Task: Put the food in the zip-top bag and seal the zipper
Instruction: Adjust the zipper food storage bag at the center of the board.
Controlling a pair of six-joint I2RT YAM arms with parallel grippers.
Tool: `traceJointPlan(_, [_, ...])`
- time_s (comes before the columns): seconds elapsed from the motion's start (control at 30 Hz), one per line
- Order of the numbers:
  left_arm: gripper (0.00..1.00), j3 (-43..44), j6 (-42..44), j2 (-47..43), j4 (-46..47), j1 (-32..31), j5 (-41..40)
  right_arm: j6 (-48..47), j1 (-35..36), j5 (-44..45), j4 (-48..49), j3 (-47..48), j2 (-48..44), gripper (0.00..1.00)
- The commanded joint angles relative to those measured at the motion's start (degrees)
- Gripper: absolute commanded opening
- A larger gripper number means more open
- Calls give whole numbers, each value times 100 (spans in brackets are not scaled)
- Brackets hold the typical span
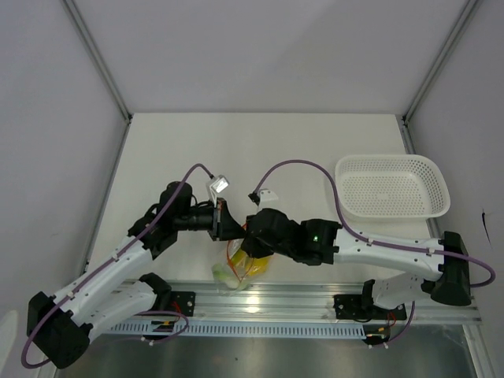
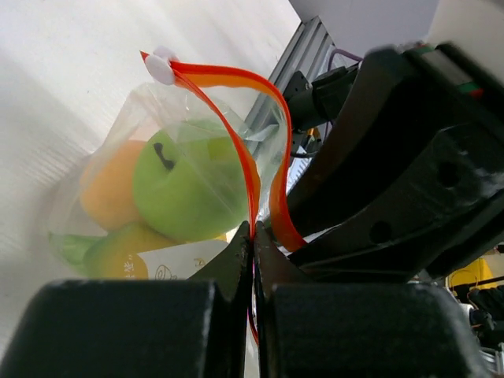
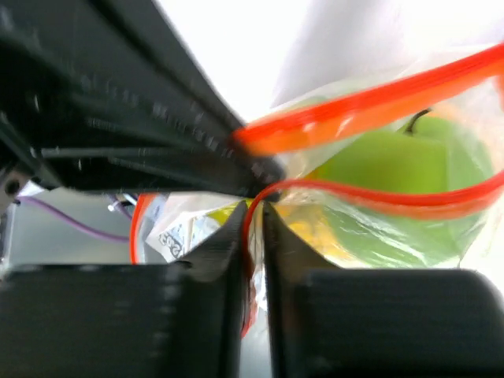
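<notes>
You are not getting any text, number or brand that can be read. A white printed panel (image 2: 181, 268) is showing on the zip-top bag (image 2: 157, 102), just below the green apple (image 2: 189, 193), carrying small dark marks and a round drawing, all too small to read. In the right wrist view, that print (image 3: 177, 236) is showing only as a blur.
</notes>
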Motion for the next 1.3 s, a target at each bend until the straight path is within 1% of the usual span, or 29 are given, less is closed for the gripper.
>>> traceJointPlan(0.0, [1,-202,321,-242,-4,-15,-83,139,19,351,566,3,-20,31])
traceJointPlan(0.07, [1,-247,382,-251,-93,-23,-180,-27,19,263,462,82,59,44])
traceJointPlan(0.1, [1,-221,400,-234,-163,-23,-198,-115,19,201,443,152,111,59])
traceJointPlan(0.13, [0,-194,409,-173,-198,-23,-207,-203,19,131,426,196,138,65])
traceJointPlan(0.17, [1,-159,418,-155,-233,-23,-224,-343,10,52,347,240,156,77])
traceJointPlan(0.2, [1,-55,400,-137,-277,-23,-276,-397,19,34,294,354,156,82])
traceJointPlan(0.23, [1,-28,391,-137,-365,-23,-399,-441,2,25,155,416,156,83])
traceJointPlan(0.27, [1,42,374,-146,-400,-23,-452,-476,1,42,101,478,138,90])
traceJointPlan(0.37, [1,148,330,-189,-445,-23,-567,-643,-7,113,-136,662,-81,93])
traceJointPlan(0.4, [1,166,321,-207,-427,-23,-550,-687,-16,200,-189,689,-151,95])
traceJointPlan(0.43, [1,166,304,-225,-392,-23,-549,-696,-42,262,-320,724,-334,99])
traceJointPlan(0.57, [1,184,312,-295,-392,-23,-576,-591,-332,455,-514,602,-976,100])
traceJointPlan(0.67, [0,192,295,-348,-340,-23,-567,-257,-893,509,-708,356,-1495,99])
traceJointPlan(0.7, [1,192,286,-374,-322,-15,-558,-239,-1278,404,-717,312,-1592,99])
traceJointPlan(0.73, [0,184,277,-383,-296,-23,-541,-230,-1473,177,-717,259,-1689,99])
traceJointPlan(0.8, [1,175,294,-409,-199,-23,-480,-117,-1825,-9,-708,127,-1865,99])
traceJointPlan(0.83, [1,184,295,-444,-164,-23,-479,-46,-2149,-132,-682,83,-1900,100])
traceJointPlan(0.87, [0,192,286,-453,-129,-23,-470,102,-2308,-472,-638,39,-1901,99])
traceJointPlan(0.93, [0,201,286,-488,-14,-23,-418,252,-2607,-791,-542,-14,-1822,99])
traceJointPlan(0.97, [0,227,277,-489,29,-23,-400,358,-2626,-949,-541,12,-1752,99])
traceJointPlan(1.07, [1,315,259,-506,144,-23,-382,551,-2635,-1012,-673,275,-1313,99])
traceJointPlan(1.2, [1,412,233,-489,267,-23,-391,903,-2609,-1319,-892,671,-646,99])
traceJointPlan(1.27, [1,474,224,-436,364,-23,-347,947,-2513,-1381,-858,803,-530,99])
